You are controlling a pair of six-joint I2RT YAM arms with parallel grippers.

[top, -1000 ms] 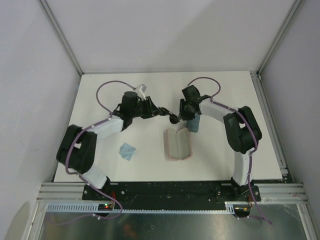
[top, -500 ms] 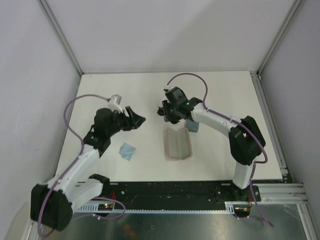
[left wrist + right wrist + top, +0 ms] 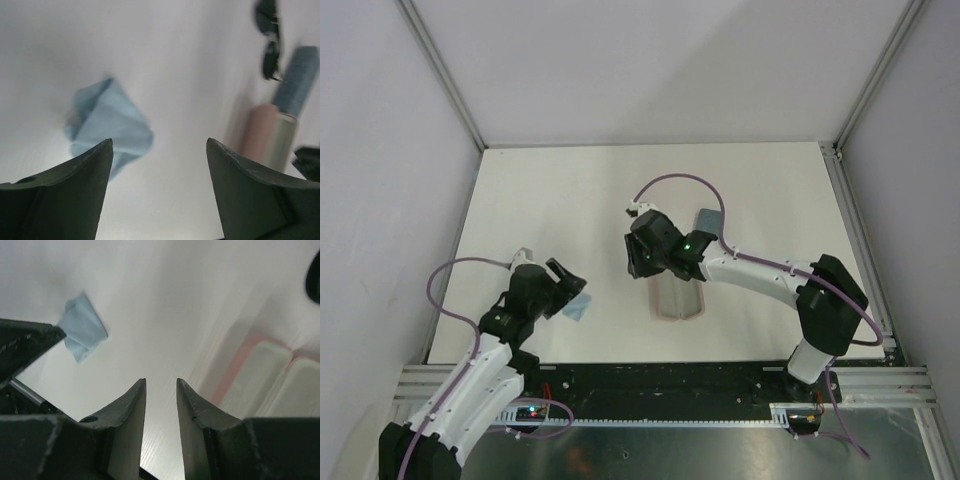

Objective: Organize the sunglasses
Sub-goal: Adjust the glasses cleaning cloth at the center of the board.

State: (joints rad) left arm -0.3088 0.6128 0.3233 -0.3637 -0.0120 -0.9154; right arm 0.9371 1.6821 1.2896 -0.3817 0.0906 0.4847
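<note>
Table (image 3: 550, 200): White and flat. Everything lies on it.
Right arm: It reaches in from the right. The right gripper (image 3: 161, 382) hangs over the far end of the pink case. Its jaws are close together with a thin gap. Bare table shows through the gap, and I see nothing held in it.
Left arm: It sits low at the near left. The left gripper (image 3: 160, 142) has its jaws spread wide and holds nothing. It hovers above the cloth.
Pink case (image 3: 678, 300): It lies open with the pale inside facing up. The part that shows has nothing in it.
Blue-grey case (image 3: 709, 220): It lies just past the pink case, a bit to the right.
Cloth (image 3: 580, 311): Light blue and crumpled, close to the left gripper.
Sunglasses (image 3: 269, 37): The left wrist view shows a blurry dark shape like two dark lenses, just beside the blue-grey case. I cannot tell if it lies on the table or hangs in the air. From above, the right arm hides that spot. No white pair shows anywhere.
Sunglasses, feel: I think they are very light. The thin frame could bend and the lenses are smooth and slippery. They could scratch or snap if squeezed hard.
Sunglasses, grip spot: Best to pinch gently at the middle bridge, or where an arm joins the frame. Do not pinch the lenses.
</note>
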